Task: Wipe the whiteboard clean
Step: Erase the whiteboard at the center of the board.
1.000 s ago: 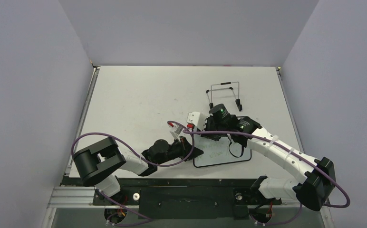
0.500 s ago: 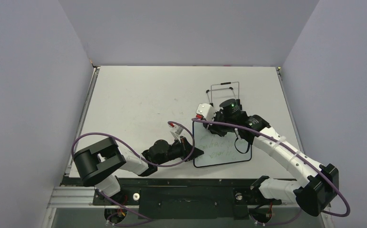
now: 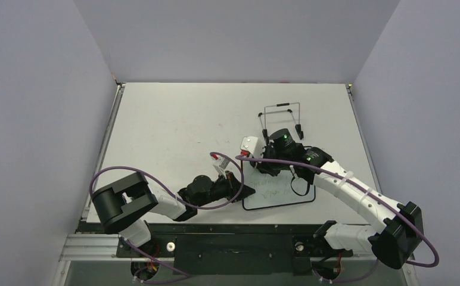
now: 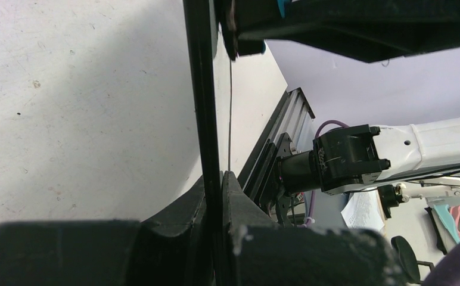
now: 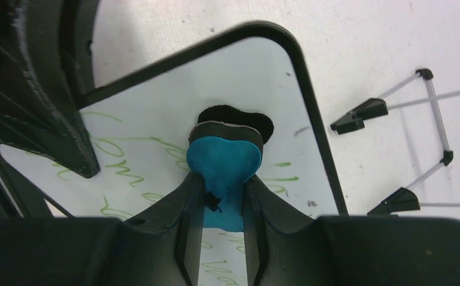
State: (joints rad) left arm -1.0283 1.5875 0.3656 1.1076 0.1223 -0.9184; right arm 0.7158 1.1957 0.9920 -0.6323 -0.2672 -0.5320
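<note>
The whiteboard (image 3: pixel 280 195) is held in the air near the table's front edge, with green handwriting on its face (image 5: pixel 156 113). My left gripper (image 3: pixel 247 190) is shut on the board's left edge; its black frame (image 4: pixel 201 89) runs between the jaws (image 4: pixel 217 179). My right gripper (image 3: pixel 268 170) hangs over the board's far part, shut on a blue eraser (image 5: pixel 223 156) whose black pad faces the board. The left gripper's finger (image 5: pixel 43 101) shows at the board's corner in the right wrist view.
A wire stand with black feet (image 3: pixel 281 116) sits on the table just beyond the board, and again at the right of the right wrist view (image 5: pixel 421 119). Purple cables loop over both arms. The table's front rail (image 3: pixel 233 229) runs close in front of the board.
The right gripper with the eraser swung right and away across the board, then came back left and nearer. The left gripper and the board stayed still.
</note>
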